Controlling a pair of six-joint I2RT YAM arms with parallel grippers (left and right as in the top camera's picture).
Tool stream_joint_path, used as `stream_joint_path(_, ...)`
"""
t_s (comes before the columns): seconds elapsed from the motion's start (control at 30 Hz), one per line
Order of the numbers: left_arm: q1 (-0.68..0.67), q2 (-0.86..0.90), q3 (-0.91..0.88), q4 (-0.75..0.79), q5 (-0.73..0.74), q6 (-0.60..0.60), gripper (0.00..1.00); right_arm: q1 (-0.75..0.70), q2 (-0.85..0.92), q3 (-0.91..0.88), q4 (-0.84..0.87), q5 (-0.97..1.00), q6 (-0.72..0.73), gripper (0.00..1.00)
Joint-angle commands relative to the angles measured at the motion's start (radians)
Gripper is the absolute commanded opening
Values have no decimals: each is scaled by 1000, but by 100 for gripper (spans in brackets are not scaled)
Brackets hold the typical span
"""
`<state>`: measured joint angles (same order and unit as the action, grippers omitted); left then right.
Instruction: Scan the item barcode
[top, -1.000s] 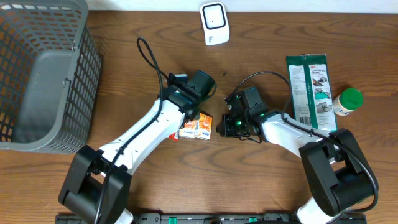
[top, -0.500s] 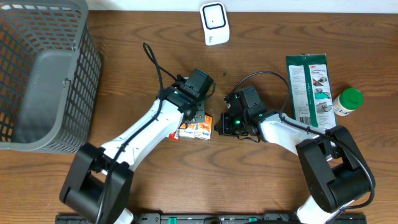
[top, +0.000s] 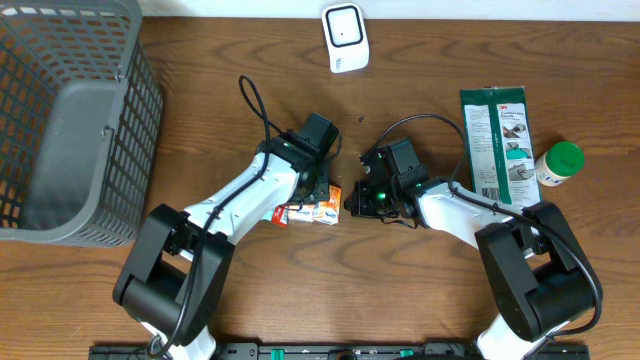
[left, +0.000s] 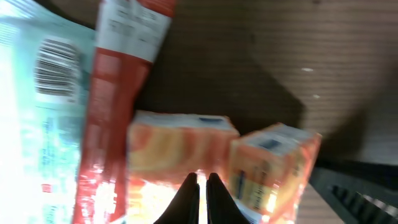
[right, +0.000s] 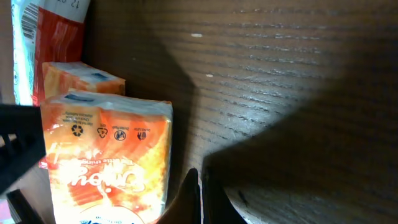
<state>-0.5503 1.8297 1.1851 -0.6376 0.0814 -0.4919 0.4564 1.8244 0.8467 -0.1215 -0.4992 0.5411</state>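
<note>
Nearest the robot, the two white arms reach inward from the front edge of the wooden table and meet at its middle; the left gripper has its dark fingers pressed almost together with only a sliver of light between them, right over the orange packs; whether it has pinched any of the wrapper I cannot tell. The right gripper is closed as well and holds nothing, its tips low over bare wood just beside the packs. The packs lie flat on the table between the two grippers, closer to the left one; in the left wrist view two orange packs sit side by side, and next to them is a red and pale strip of wrapper bearing a barcode; in the right wrist view one pack stands nearest, with the second behind it. Further out on the right lies a green packet, flat and lengthwise, with a small bottle with a green cap just beside it; on the left stands a grey basket. At the far edge, well apart from the packs, stands the white scanner.
</note>
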Motion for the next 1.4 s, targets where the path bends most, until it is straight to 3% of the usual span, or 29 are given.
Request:
stream_joint_path(0.0,1,2,-6,0,42,17,8,34,16,-6,4,12,4,1)
stream_joint_path(0.67,1,-5,-6,-16,127,32,8,68,16,-6,22,28,3,1)
stream_joint_path(0.97,1,-54,-5,-16,169,35,8,68,16,-6,22,39,3,7)
stream_joint_path(1.1,1,-69,-5,-19,170,35,9,68,16,-6,22,48,3,13)
stream_joint_path(1.27,1,-70,-5,-35,169,35,9,68,16,-6,22,84,-8,31)
stream_joint_path(1.37,1,-69,-5,-43,169,35,9,68,16,-6,22,84,-7,34)
